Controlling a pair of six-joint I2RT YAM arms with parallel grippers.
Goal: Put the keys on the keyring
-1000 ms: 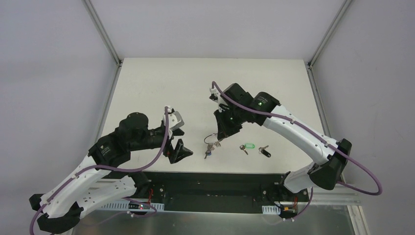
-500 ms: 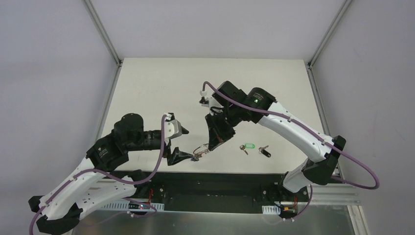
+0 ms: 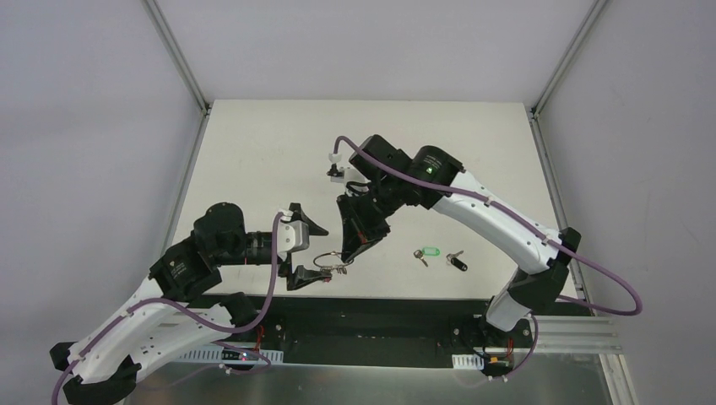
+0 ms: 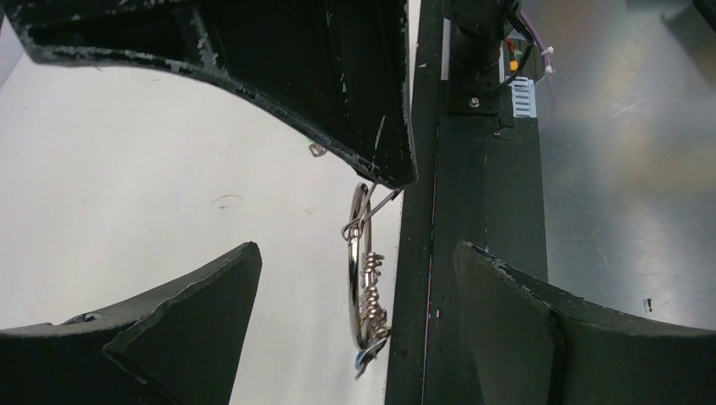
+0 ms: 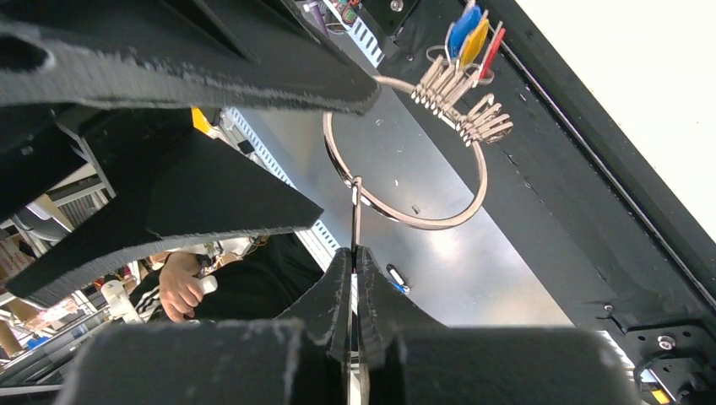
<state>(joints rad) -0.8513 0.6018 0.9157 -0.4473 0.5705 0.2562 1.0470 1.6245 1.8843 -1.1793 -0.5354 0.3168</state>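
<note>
- The flat white surface (image 3: 253, 152) carries the loose keys; a black metal rail (image 3: 380, 308) runs along its near edge.
- The white-and-black right arm (image 3: 498, 224) reaches from the near right corner towards the middle of the near edge, with its hand pointing down.
- The white-and-black left arm (image 3: 169, 287) comes from the near left corner, its wrist turned along the near edge.
- The left hand (image 3: 311, 251) is spread wide and grips nothing. Its two black fingers (image 4: 194, 312) stand on either side of the ring, apart from it.
- The right hand (image 5: 353, 261) is pinched tight on the ring's thin wire clip (image 5: 355, 219).
- The round silver metal keyring (image 4: 359, 278) hangs from that clip between the left hand's fingers, over the near edge and left of its middle.
- A bunch of small metal keys with blue, yellow and red heads (image 5: 469, 29) is threaded on the ring.
- The small metal key with a green plastic head (image 3: 428, 252) lies flat on the surface by the near edge, right of the middle and well apart from the ring.
- The small metal key with a black plastic head (image 3: 457, 261) lies just beside it, towards the right edge. Neither is on the ring.
</note>
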